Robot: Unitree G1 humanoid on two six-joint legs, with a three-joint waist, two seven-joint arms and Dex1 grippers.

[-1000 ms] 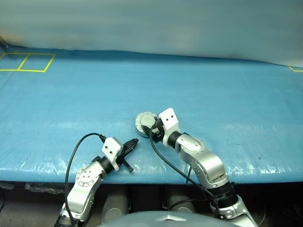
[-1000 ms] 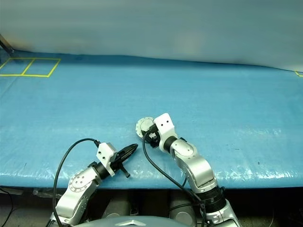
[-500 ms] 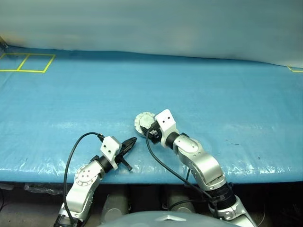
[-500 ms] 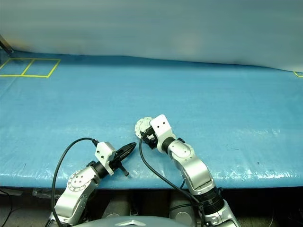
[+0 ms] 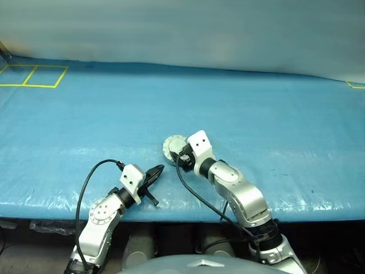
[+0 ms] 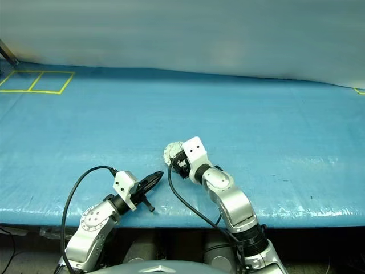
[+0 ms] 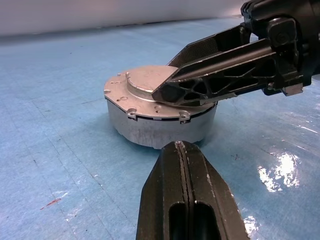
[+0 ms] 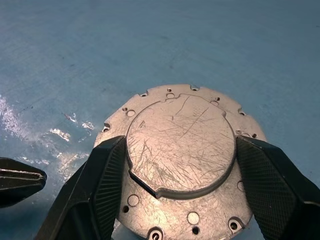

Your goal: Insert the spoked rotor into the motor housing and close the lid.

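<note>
The motor housing point(image 7: 160, 125), a short grey metal cylinder, stands on the blue sheet near the front middle, with the lid point(image 8: 180, 145) lying flat and closed on top, plain scratched face up. My right gripper point(image 8: 181, 145) reaches over it from the right. Its fingers point(image 8: 105, 175) lie on the lid's flange, one against each side of the raised centre. My left gripper point(image 7: 179, 145) is shut and empty, low over the sheet, its tip pointing at the housing's side from a short way off. The spoked rotor is hidden.
Blue plastic sheeting point(image 5: 256, 114) covers the whole table up to a pale back wall. Yellow taped squares point(image 5: 31, 75) mark the far left corner. The table's front edge point(image 5: 319, 205) runs just under both arms.
The right wrist has rolled slightly while staying on the lid. The housing and my left gripper have kept their places.
</note>
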